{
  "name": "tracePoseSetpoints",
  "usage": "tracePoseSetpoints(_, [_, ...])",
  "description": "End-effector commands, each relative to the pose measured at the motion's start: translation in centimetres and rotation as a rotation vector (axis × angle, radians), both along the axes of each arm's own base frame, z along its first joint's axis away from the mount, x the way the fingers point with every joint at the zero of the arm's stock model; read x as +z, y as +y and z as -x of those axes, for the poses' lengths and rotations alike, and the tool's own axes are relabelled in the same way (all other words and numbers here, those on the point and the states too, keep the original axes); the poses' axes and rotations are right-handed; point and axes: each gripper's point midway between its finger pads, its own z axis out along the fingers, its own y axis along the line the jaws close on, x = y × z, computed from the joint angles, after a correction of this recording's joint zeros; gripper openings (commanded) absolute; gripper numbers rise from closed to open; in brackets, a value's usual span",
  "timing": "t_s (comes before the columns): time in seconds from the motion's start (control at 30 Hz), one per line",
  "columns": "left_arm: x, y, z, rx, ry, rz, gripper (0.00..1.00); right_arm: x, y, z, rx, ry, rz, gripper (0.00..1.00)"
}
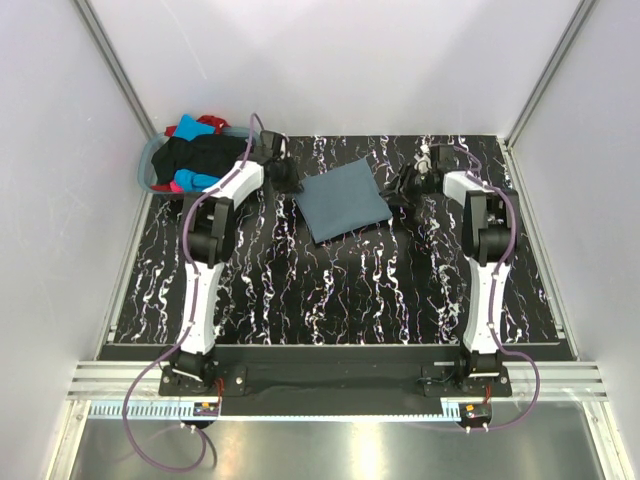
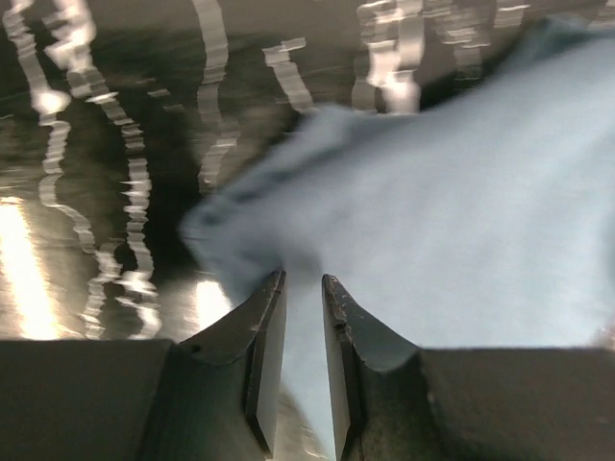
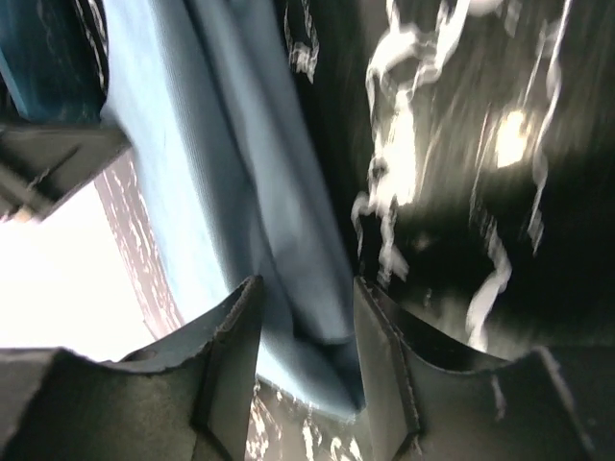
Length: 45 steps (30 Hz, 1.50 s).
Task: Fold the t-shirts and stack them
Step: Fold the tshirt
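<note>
The desk (image 1: pixel 330 300) carries the basket (image 1: pixel 143 170) of unfolded tees (image 1: pixel 195 155) at its far-left corner. The blue-grey t-shirt (image 1: pixel 342 200) lies folded far-centre, probably to start the stack. The left gripper (image 2: pixel 303 288) has narrow jaws flanking its edge, grip unclear. The right gripper (image 3: pixel 307 298) has jaws spread around a fold.

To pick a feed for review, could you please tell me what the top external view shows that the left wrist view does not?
Only the top external view: the basket of bunched tees and the whole folded blue-grey t-shirt. Only the left wrist view: the left gripper close up, cloth in its narrow gap. Both: that t-shirt on the marbled table.
</note>
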Motion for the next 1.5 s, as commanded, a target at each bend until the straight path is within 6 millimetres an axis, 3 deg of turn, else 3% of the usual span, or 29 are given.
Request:
tracePoseSetpoints(0.0, [0.6,0.9,-2.5,0.009,-0.061,-0.047,0.26,4.2,0.4,0.9,-0.021,-0.098,-0.005,0.49])
tracePoseSetpoints(0.07, [1.1,0.7,-2.5,-0.003,-0.047,-0.038,0.26,4.4,0.6,1.6,-0.031,-0.105,0.003,0.48])
tracePoseSetpoints(0.13, [2.8,0.6,-2.5,-0.004,-0.069,-0.027,0.26,4.3,1.0,2.8,-0.024,-0.097,0.01,0.47])
tracePoseSetpoints(0.17, [3.9,0.6,-2.4,-0.006,-0.086,-0.023,0.27,4.1,0.9,3.0,-0.029,-0.086,0.012,0.46])
tracePoseSetpoints(0.2, [6.5,0.6,-2.4,-0.005,-0.133,-0.023,0.29,3.9,0.8,3.4,-0.039,-0.075,0.019,0.46])
tracePoseSetpoints(0.27, [8.6,0.4,-1.9,-0.02,-0.177,-0.046,0.31,3.5,0.5,3.5,-0.056,-0.064,0.033,0.46])
tracePoseSetpoints(0.3, [10.9,0.4,-1.6,-0.02,-0.215,-0.042,0.32,3.1,0.4,3.5,-0.062,-0.055,0.037,0.46])
tracePoseSetpoints(0.4, [12.5,0.0,-0.2,-0.029,-0.227,-0.035,0.32,3.2,0.0,3.3,-0.079,-0.06,0.056,0.45])
tracePoseSetpoints(0.43, [14.2,-0.5,0.6,-0.04,-0.25,-0.025,0.32,3.5,-0.1,3.2,-0.08,-0.068,0.06,0.45])
tracePoseSetpoints(0.53, [13.0,-2.7,3.3,-0.096,-0.16,0.077,0.34,5.9,0.1,2.4,-0.065,-0.108,0.026,0.46])
tracePoseSetpoints(0.63, [10.6,-6.2,6.1,-0.199,-0.08,0.146,0.34,7.9,0.9,1.9,-0.018,-0.117,-0.03,0.49])
tracePoseSetpoints(0.83, [6.5,-8.9,8.1,-0.236,-0.021,0.098,0.35,6.7,2.2,2.4,0.069,-0.125,-0.041,0.51])
tracePoseSetpoints(0.97, [2.8,-7.5,8.3,-0.196,0.033,0.028,0.35,4.2,2.1,2.6,0.074,-0.083,-0.029,0.46])
tracePoseSetpoints(1.03, [1.6,-6.2,8.5,-0.17,0.051,-0.007,0.35,2.8,2.0,3.0,0.066,-0.049,-0.022,0.33])
tracePoseSetpoints(1.17, [0.6,-3.9,8.6,-0.133,0.048,-0.097,0.35,0.6,1.5,4.0,0.048,0.003,0.007,0.29])
tracePoseSetpoints(1.33, [1.1,-3.5,8.8,-0.137,0.053,-0.121,0.35,1.9,0.5,3.9,0.008,-0.031,0.073,0.27])
tracePoseSetpoints(1.43, [3.0,-3.8,8.5,-0.148,0.021,-0.112,0.36,4.1,-0.2,3.6,-0.015,-0.061,0.109,0.27])
tracePoseSetpoints(1.47, [3.5,-3.6,8.4,-0.148,0.009,-0.116,0.36,5.8,-0.2,3.3,-0.019,-0.097,0.111,0.28])
